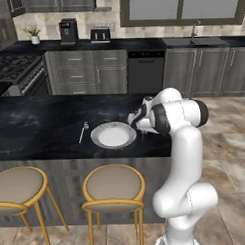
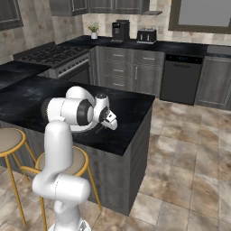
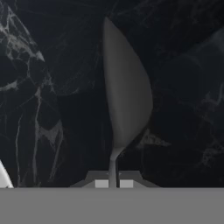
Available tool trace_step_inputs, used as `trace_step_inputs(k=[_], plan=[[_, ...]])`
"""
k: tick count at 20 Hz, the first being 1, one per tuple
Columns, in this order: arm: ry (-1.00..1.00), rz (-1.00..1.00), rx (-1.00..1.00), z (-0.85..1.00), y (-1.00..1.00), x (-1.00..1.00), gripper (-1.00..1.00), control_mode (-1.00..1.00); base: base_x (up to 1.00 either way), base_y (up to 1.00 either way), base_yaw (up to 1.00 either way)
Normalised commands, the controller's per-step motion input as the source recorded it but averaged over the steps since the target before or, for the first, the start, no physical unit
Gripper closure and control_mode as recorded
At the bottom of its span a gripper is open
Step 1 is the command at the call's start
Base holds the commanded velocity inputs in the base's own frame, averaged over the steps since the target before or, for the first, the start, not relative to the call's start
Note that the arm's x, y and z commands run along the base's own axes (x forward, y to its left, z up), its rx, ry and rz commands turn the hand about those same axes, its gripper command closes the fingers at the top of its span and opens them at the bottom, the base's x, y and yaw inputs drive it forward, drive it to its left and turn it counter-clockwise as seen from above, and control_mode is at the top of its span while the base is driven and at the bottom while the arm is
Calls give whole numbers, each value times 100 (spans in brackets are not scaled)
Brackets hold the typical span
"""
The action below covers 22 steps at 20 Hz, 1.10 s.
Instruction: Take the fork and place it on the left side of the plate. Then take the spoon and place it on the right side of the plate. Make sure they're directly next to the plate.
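Spoon [image 3: 127, 96] is sitting pinched in the gripper [image 3: 113, 183], plate [image 1: 113, 135] just beside; fork [image 1: 83, 131] is already lying beyond the plate; spoon placement remains.

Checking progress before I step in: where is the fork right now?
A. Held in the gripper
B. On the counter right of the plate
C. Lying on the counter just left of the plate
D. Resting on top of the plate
C: in the left base view the fork lies on the dark counter close beside the left rim of the plate, while the gripper grips the spoon.
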Motion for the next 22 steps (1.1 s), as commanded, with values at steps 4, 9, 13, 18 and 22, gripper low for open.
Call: trace_step_inputs(k=[4,9,13,18,22], plan=[[0,0,0,-16,0,28,100,-100,0,0,0],[0,0,0,-35,0,0,100,-100,0,0,0],[0,0,0,-22,0,7,-100,-100,0,0,0],[0,0,0,-1,0,7,-100,-100,0,0,0],[0,0,1,5,-4,-1,-100,-100,0,0,0]])
